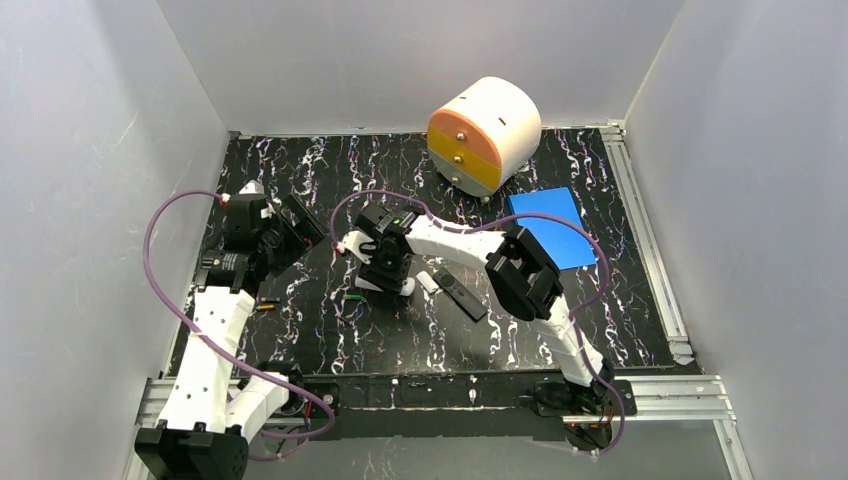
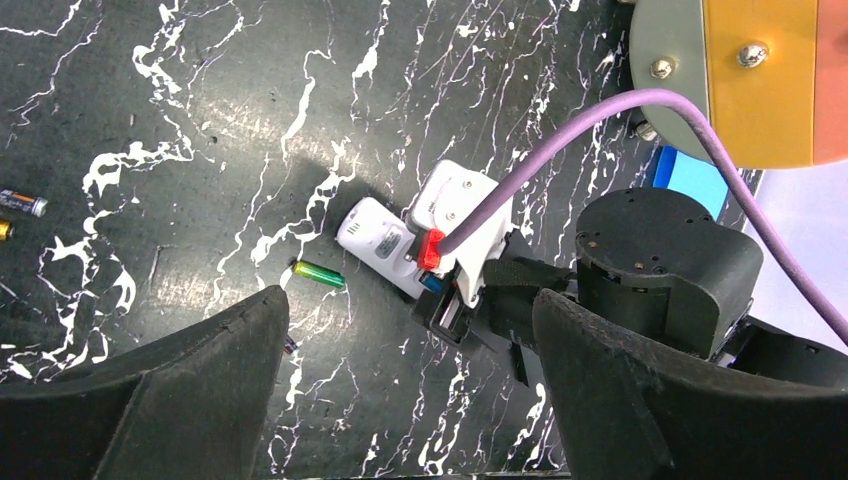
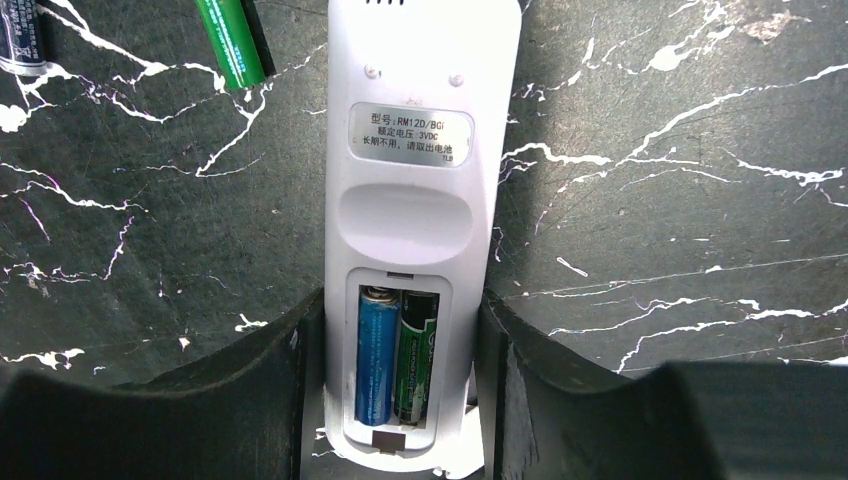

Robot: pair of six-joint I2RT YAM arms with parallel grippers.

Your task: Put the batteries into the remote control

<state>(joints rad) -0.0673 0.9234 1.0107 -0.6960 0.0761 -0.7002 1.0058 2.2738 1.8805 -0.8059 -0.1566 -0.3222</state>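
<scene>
A white remote control (image 3: pixel 420 150) lies back-up on the black marbled table, its battery compartment open. A blue battery (image 3: pixel 378 355) and a dark green battery (image 3: pixel 418 355) lie side by side in it. My right gripper (image 3: pixel 400 400) is shut on the remote's lower end, one finger against each side. A loose green battery (image 3: pixel 230 45) lies by the remote's far end, also visible from the left wrist (image 2: pixel 320 274). Two more batteries (image 2: pixel 20 204) lie further left. My left gripper (image 2: pixel 410 400) hangs open and empty above the table, left of the remote (image 2: pixel 375 235).
A black remote (image 1: pixel 460 293) and a small white cover piece (image 1: pixel 427 281) lie just right of the white remote (image 1: pixel 403 287). A round orange-and-yellow drawer unit (image 1: pixel 485 135) stands at the back. A blue flat box (image 1: pixel 552 228) lies at the right. White walls enclose the table.
</scene>
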